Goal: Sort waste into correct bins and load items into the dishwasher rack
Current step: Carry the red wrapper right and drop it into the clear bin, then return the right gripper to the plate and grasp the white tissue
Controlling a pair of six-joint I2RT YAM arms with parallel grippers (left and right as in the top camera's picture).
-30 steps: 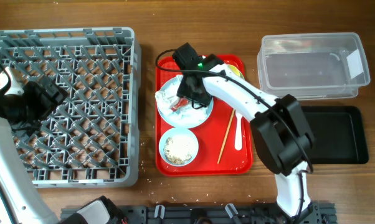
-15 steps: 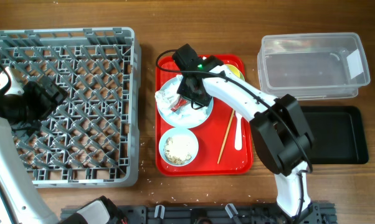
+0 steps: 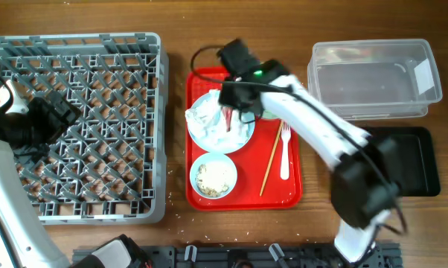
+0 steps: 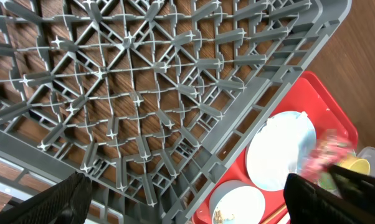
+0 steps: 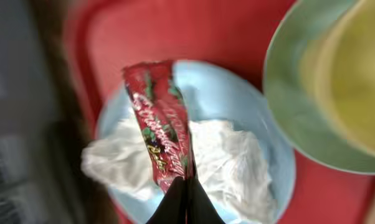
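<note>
My right gripper (image 3: pixel 230 113) is shut on the red wrapper (image 5: pixel 159 124) and holds it above the pale blue plate (image 3: pixel 239 138). The crumpled white napkin (image 3: pixel 204 113) still lies on that plate. In the right wrist view the wrapper hangs up from the pinched fingertips (image 5: pixel 186 190), with the green saucer (image 5: pixel 287 99) and yellow cup (image 5: pixel 356 68) at the right. The bowl (image 3: pixel 214 177) holds rice-like crumbs. Chopsticks (image 3: pixel 269 165) and a white fork (image 3: pixel 285 149) lie on the red tray (image 3: pixel 283 199). My left gripper (image 4: pixel 187 202) stands open above the grey dishwasher rack (image 3: pixel 75 126).
The clear tub (image 3: pixel 373 78) sits at the back right, and the black tray (image 3: pixel 402 160) lies just in front of it. A few crumbs are scattered on the wooden table near the rack's front corner. The right arm stretches across the tray's right half.
The right gripper has shut on the red wrapper and lifted it off the plate. The arm has swung up and back, uncovering the fork. The left arm has not moved.
</note>
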